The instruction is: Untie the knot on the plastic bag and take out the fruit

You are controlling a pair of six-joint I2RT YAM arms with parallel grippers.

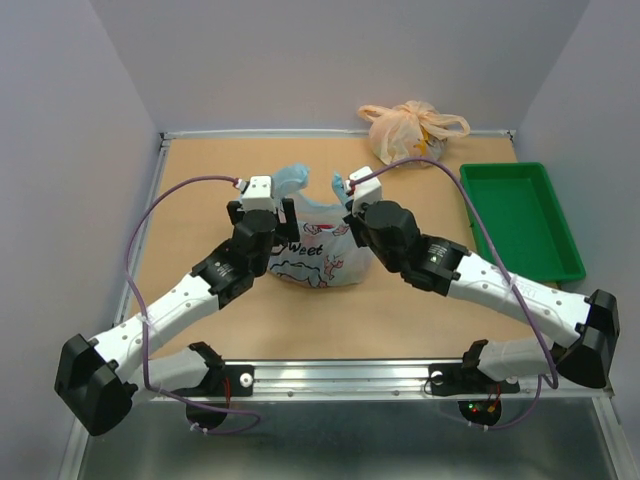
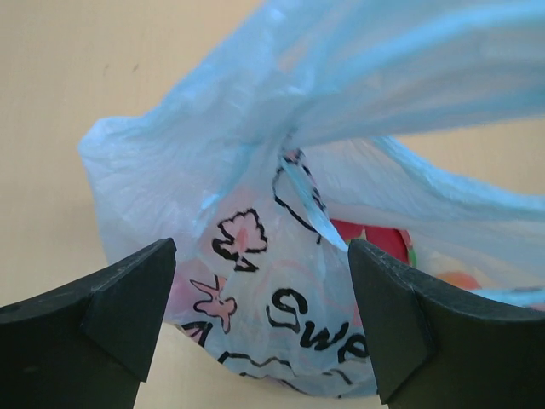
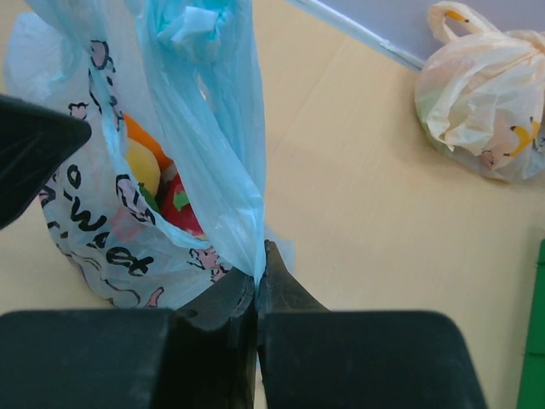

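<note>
The light blue plastic bag (image 1: pixel 315 255) with cartoon print and black lettering sits mid-table. Its two handle loops stand apart at the top, the left loop (image 1: pixel 292 180) and the right loop (image 1: pixel 340 183); no tied knot shows. My right gripper (image 3: pixel 260 264) is shut on the right handle strip (image 3: pixel 226 170), holding it up, and it also shows in the top view (image 1: pixel 347 200). My left gripper (image 2: pixel 260 256) is open, its jaws either side of the bag's printed wall (image 2: pixel 255 256), not pinching it. Fruit shows through the plastic: orange (image 3: pixel 140 136), yellow (image 3: pixel 143 166), red (image 3: pixel 183 204).
A peach-orange tied bag (image 1: pixel 408 128) lies at the back right, also in the right wrist view (image 3: pixel 481 94). A green tray (image 1: pixel 520 215) stands at the right edge. Purple cables arc over both arms. Grey walls close in the table.
</note>
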